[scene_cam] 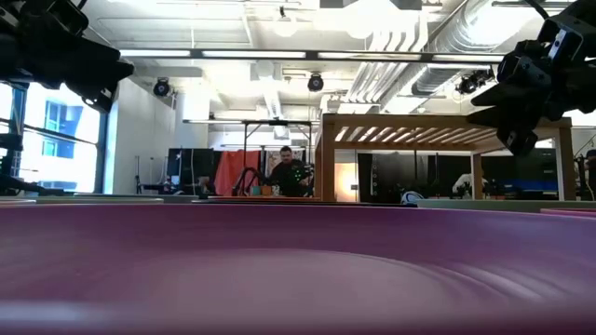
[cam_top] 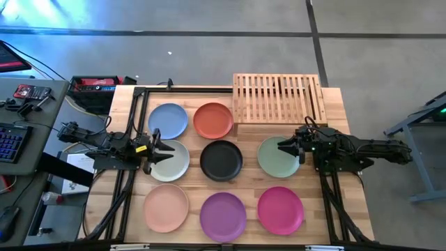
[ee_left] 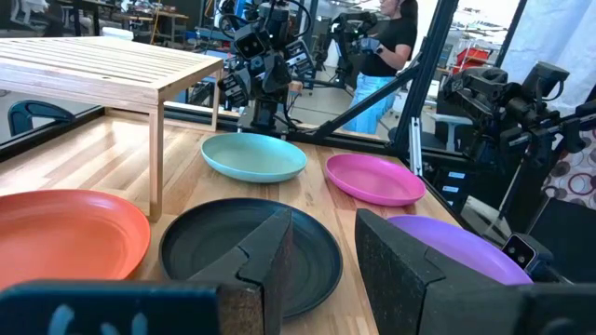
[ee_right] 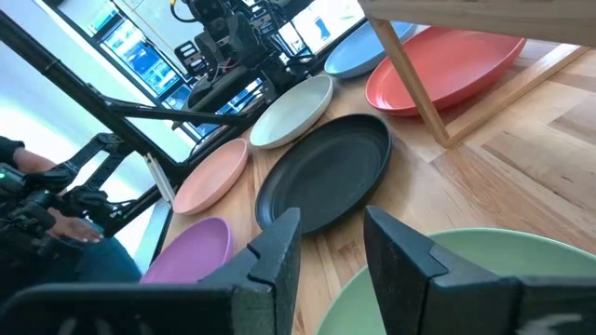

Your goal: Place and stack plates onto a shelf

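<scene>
Plates (cam_top: 221, 160) look light, stiff, matte; best pinched at a raised rim. Left tool (cam_top: 157, 148) and right tool (cam_top: 290, 148) hover with fingers parted, holding nothing.

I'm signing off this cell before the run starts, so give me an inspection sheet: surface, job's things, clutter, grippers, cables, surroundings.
Surface: pale wooden tabletop, bare between plates.
Job's things: slatted bamboo shelf at the far edge, nothing on it; eight round plates flat on the table: light blue, orange-red, pale grey-green, black, sage green, peach, purple, magenta.
Clutter: nothing seen on the table.
Grippers: left gripper open over the grey-green plate; right gripper open over the sage plate; both empty.
Cables: black leads along the table's left side.
Surroundings: keyboard desk on the left; person in the room behind.
</scene>
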{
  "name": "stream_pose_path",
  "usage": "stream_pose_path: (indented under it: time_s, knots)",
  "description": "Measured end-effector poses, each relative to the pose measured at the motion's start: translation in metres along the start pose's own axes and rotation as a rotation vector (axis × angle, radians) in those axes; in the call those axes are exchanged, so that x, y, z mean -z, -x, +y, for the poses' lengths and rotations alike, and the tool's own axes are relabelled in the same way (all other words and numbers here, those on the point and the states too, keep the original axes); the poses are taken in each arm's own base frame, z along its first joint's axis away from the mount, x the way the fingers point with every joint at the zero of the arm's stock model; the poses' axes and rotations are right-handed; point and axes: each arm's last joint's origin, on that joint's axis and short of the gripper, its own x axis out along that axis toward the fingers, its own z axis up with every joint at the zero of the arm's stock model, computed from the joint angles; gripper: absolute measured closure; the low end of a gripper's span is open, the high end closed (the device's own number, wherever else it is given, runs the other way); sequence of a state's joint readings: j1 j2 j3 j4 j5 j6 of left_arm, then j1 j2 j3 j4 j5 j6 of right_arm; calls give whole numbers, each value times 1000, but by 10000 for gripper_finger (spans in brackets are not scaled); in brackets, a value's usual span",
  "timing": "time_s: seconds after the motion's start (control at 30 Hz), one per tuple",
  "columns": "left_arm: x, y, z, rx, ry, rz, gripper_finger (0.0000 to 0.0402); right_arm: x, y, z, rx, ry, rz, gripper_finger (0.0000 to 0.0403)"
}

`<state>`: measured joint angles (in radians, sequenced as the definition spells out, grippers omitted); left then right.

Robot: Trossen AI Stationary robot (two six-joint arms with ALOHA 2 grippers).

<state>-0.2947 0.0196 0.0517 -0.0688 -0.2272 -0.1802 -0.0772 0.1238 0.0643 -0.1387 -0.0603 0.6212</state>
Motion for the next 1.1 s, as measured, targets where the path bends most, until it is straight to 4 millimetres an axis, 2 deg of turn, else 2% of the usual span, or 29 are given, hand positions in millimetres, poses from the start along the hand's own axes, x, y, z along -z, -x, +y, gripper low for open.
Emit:
stream_pose_path:
  time_s: [1.1]
  knots:
    - [-1, 0, 0, 1, 33, -7, 293, 0, 0, 0, 0, 0, 0, 300]
